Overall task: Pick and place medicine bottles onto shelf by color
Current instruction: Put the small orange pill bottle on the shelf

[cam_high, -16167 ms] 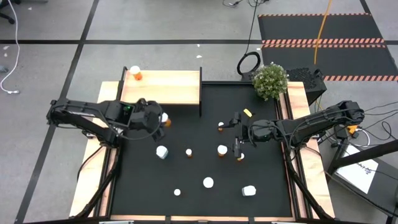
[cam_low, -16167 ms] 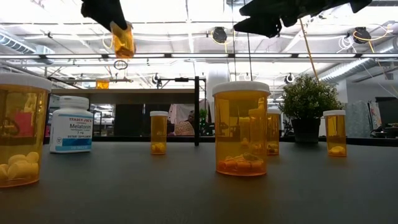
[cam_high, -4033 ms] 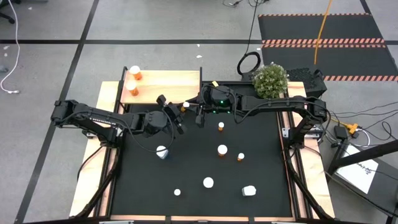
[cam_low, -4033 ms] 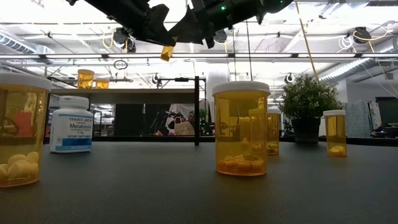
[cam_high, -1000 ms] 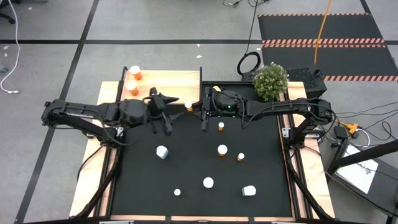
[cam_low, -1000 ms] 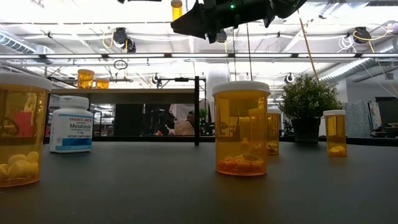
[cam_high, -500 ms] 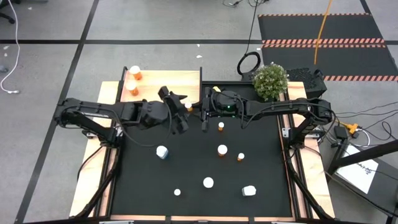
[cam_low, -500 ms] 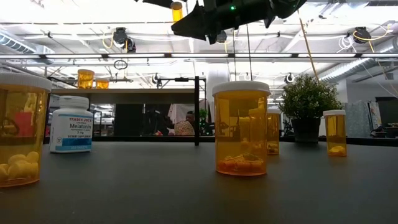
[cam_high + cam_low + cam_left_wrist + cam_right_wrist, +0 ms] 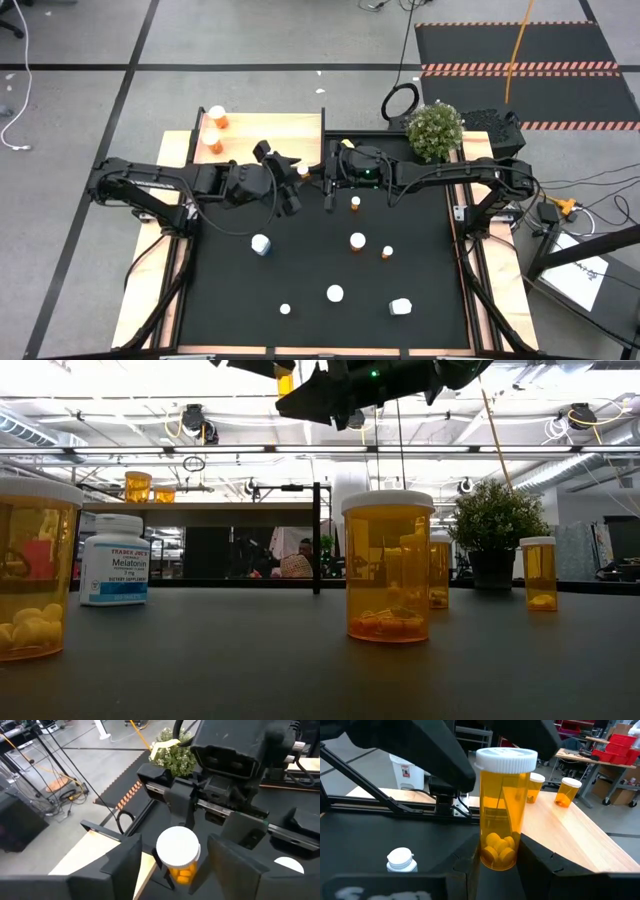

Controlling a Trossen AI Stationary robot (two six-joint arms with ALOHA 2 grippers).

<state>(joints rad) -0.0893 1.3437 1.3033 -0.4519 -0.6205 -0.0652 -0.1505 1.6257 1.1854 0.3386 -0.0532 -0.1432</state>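
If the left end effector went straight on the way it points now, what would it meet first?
The orange bottle held in the right end effector. It stands between the left end effector's fingers already. Right behind it is the right arm's wrist, though depth is hard to judge.

A grey floor (image 9: 250, 40) crossed by black tape lines, a dark striped mat (image 9: 520, 45), bright ceiling lights (image 9: 560, 380).

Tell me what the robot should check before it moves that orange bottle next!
1. The right gripper grips the orange bottle: ok.
2. The left gripper straddles the white cap: ok.
3. The left fingers touch the cap: not ok, gaps show on both sides.
4. The bottle stands upright: ok.
5. The shelf has bare room beside its two shelved bottles: ok.
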